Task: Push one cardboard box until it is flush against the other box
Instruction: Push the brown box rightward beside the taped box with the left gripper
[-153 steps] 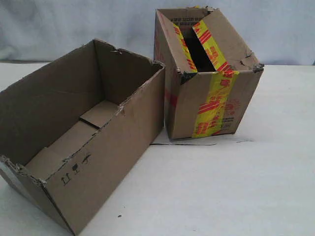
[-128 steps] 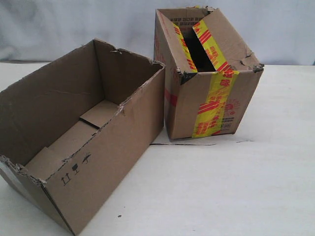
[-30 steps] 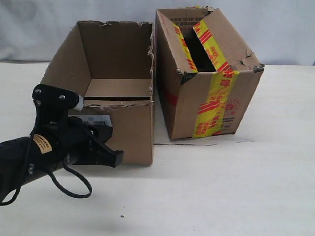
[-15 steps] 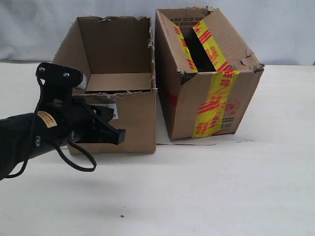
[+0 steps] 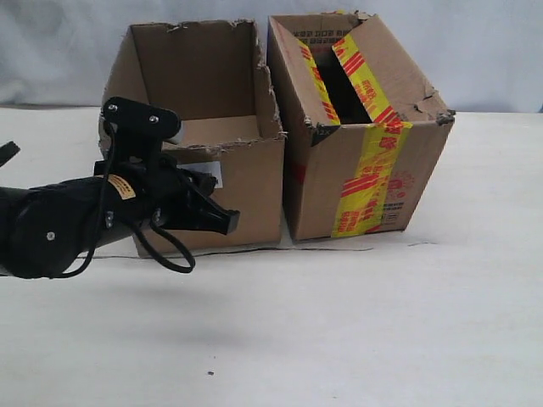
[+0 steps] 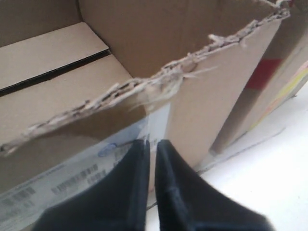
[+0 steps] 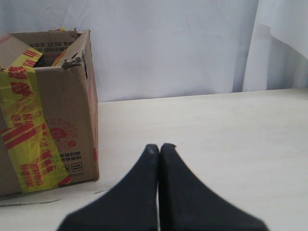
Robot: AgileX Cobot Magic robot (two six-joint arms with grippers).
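Note:
The plain brown cardboard box [image 5: 250, 182] with a ragged rim stands open-topped, left of the carton with yellow-and-red tape [image 5: 365, 161]. Their near sides meet at the top edge, with a thin wedge of gap lower down. My left gripper [image 5: 227, 222] is shut, its tips at the plain box's front face beside the white label [image 5: 208, 174]. In the left wrist view the gripper [image 6: 151, 143] points at the label's [image 6: 72, 178] edge under the torn rim, with the taped carton [image 6: 269, 77] beyond. The right gripper [image 7: 160, 146] is shut on nothing, low over the table, with the taped carton [image 7: 48, 110] to one side of it.
The white table [image 5: 382, 331] spreads out in front of and to the right of both boxes. A thin dark sliver [image 5: 327, 248] lies on the table at the taped carton's base. A grey-white cloth backdrop [image 5: 475, 51] closes off the rear.
The left arm came into view and moved right and back. The plain box swung square and slid up beside the taped carton. The taped carton has not moved.

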